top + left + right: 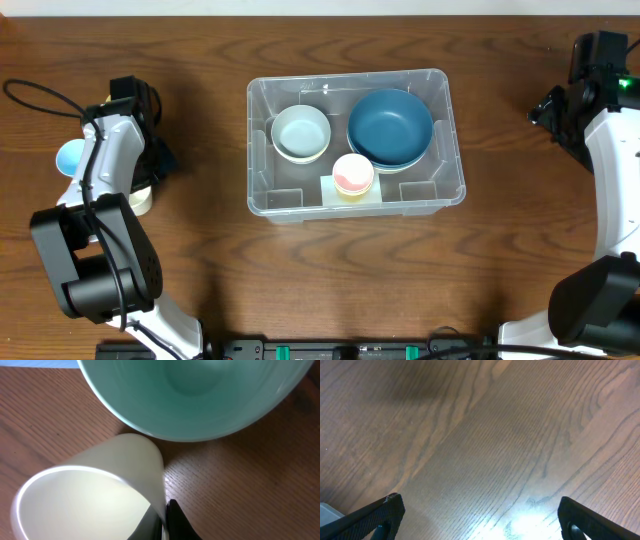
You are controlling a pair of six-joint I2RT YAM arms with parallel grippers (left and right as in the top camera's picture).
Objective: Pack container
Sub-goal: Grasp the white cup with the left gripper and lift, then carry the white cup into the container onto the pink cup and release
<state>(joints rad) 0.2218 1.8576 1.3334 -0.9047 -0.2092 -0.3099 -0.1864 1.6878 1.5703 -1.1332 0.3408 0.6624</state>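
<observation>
Cream cup [85, 505] by L jaws, grip unclear, R jaws spread, wood table [90, 357].

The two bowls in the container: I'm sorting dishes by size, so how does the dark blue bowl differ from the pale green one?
The dark blue bowl is clearly wider than the pale green bowl. The dark blue bowl is deeply coloured; the pale green bowl is light, almost grey. The dark blue bowl sits at the right of the container, the pale green bowl at the left. Both stand upright and look empty.
</observation>
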